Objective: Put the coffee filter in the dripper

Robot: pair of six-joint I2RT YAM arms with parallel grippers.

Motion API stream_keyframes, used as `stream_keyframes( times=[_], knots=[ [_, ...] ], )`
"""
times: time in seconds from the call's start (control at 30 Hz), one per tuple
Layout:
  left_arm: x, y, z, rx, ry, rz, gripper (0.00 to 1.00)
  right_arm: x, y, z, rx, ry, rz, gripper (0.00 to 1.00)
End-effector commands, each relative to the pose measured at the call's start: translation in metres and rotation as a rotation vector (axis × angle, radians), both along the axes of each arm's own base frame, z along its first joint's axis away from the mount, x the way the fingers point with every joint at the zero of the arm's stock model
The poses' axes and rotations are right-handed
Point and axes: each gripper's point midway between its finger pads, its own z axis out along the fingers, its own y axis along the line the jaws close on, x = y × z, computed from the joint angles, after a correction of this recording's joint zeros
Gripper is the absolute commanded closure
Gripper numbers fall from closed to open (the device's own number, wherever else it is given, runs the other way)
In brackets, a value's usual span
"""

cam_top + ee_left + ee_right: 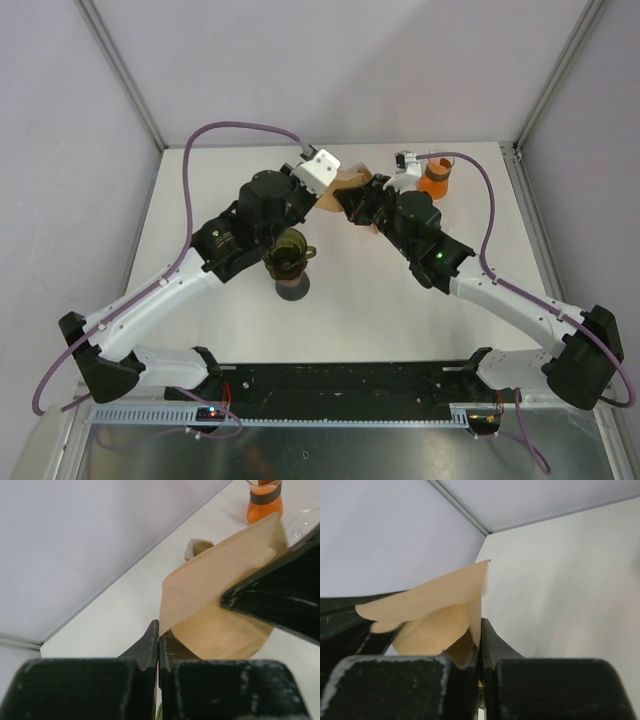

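Observation:
A brown paper coffee filter hangs in the air at the back middle of the table, between my two arms. In the left wrist view my left gripper is shut on a lower edge of the filter, and a right finger crosses in front of it. Seen from the right wrist, my right gripper is shut on another edge of the filter, which is spread partly open. The olive glass dripper stands on a dark base under my left arm, nearer than the filter.
An orange glass carafe stands at the back right, close to my right wrist. More brown paper filters stand in an orange holder on the table under my right gripper. The enclosure walls and frame posts close off the back.

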Motion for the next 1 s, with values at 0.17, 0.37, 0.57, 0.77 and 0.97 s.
stream_keyframes(
  times=[0.17,0.37,0.57,0.77,0.97],
  knots=[
    [-0.009,0.026,0.026,-0.128,0.036,-0.011,0.33,0.003,-0.018,0.004,-0.206,0.012,0.014,1.00],
    [-0.038,0.045,0.032,-0.145,0.117,-0.059,0.06,-0.010,-0.024,0.002,-0.469,0.103,0.121,1.00],
    [-0.069,0.067,0.064,-0.212,0.154,-0.121,0.01,-0.037,-0.003,-0.003,-0.647,0.213,0.367,1.00],
    [-0.065,0.097,0.067,-0.260,0.153,-0.011,0.00,-0.062,0.025,-0.007,-0.770,0.266,0.515,1.00],
    [-0.056,0.115,0.042,-0.258,0.208,0.081,0.00,-0.075,0.042,-0.028,-0.882,0.320,0.579,1.00]
  ],
)
